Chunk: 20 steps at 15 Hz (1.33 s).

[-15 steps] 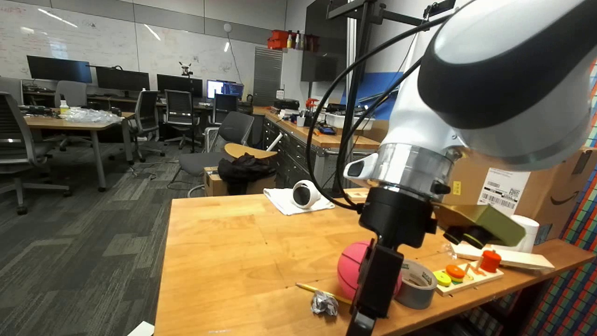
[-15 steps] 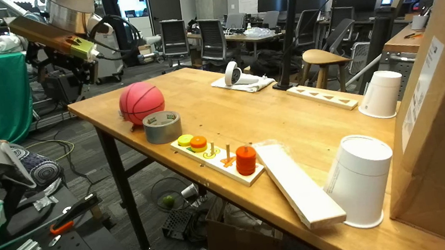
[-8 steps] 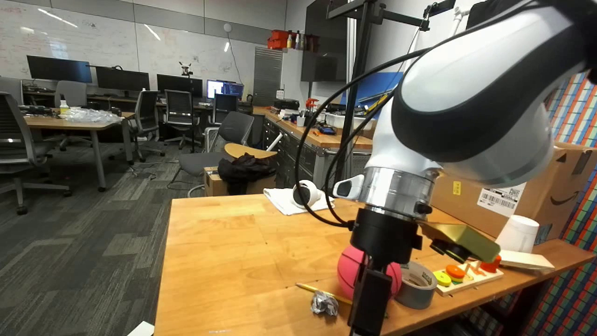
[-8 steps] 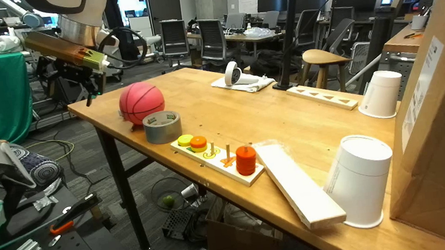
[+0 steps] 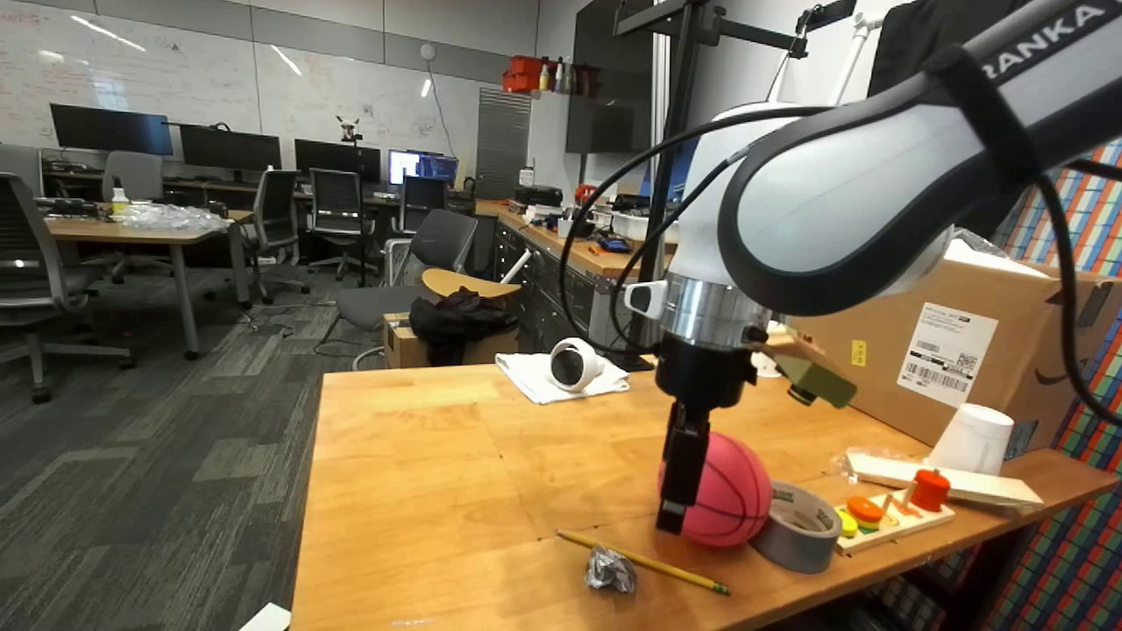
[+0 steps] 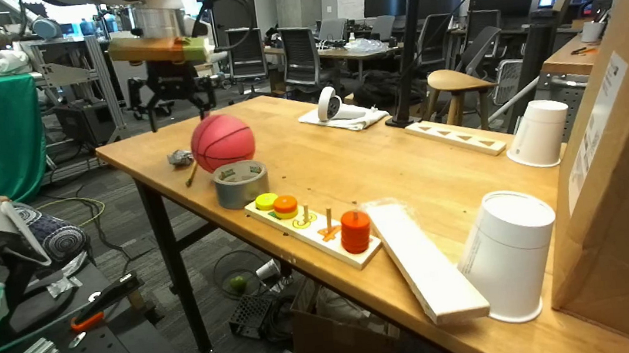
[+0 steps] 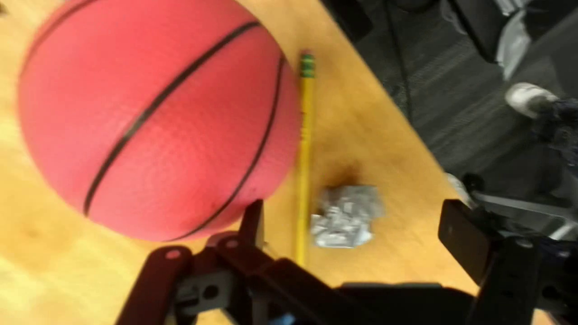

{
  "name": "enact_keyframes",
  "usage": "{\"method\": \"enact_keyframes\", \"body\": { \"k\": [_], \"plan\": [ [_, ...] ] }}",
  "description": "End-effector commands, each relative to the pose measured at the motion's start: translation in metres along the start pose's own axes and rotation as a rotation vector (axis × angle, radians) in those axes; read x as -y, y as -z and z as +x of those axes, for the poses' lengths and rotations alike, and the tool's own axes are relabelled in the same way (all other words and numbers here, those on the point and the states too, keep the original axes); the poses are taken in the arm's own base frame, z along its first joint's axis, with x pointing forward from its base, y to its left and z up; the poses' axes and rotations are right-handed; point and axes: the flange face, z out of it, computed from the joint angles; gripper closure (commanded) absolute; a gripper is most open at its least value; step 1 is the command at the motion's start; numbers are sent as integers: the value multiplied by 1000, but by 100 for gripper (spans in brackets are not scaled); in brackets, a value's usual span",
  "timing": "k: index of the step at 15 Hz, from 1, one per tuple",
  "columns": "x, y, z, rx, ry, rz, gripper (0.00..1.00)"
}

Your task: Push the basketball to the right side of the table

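The pink-red basketball [image 5: 732, 491] with black lines sits on the wooden table [image 5: 421, 491], touching or very close to the grey tape roll [image 5: 798, 535]. It also shows in an exterior view [image 6: 223, 142] and large in the wrist view [image 7: 158, 117]. My black gripper [image 6: 179, 124] is open, with nothing between its fingers. It points down beside the ball and covers part of it in an exterior view [image 5: 672, 517]. In the wrist view, one finger of the gripper [image 7: 353, 216] overlaps the ball's lower edge, with the ball outside the jaws.
A pencil [image 5: 657, 565] and crumpled foil [image 5: 609, 570] lie near the table edge. Beyond the tape are a peg board with rings [image 6: 314, 230], a white plank [image 6: 424, 258], paper cups [image 6: 510, 255] and a cardboard box [image 6: 615, 166]. A white headset controller [image 5: 574, 364] lies on a cloth.
My gripper has moved down and across against the ball's side. The ball, tape roll and peg board have shifted toward the cardboard box. The pencil and foil are now uncovered.
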Motion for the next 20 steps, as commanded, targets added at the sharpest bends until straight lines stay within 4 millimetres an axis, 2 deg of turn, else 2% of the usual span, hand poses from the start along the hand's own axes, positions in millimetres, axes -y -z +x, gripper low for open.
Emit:
{"method": "enact_keyframes", "body": {
  "k": [1, 2, 4, 6, 7, 9, 13, 15, 20],
  "plan": [
    [-63, 55, -26, 33, -72, -203, 0],
    [-72, 75, -34, 24, -86, -263, 0],
    [-74, 108, -45, -6, -103, -372, 0],
    [-64, 127, -48, -43, -103, -468, 0],
    [-57, 129, -46, -43, -95, -486, 0],
    [-40, 121, -38, -40, -88, -451, 0],
    [17, 83, -5, -99, 11, -286, 0],
    [40, 71, 10, -123, 45, -222, 0],
    [72, 52, 30, -171, 147, -77, 0]
  ]
}}
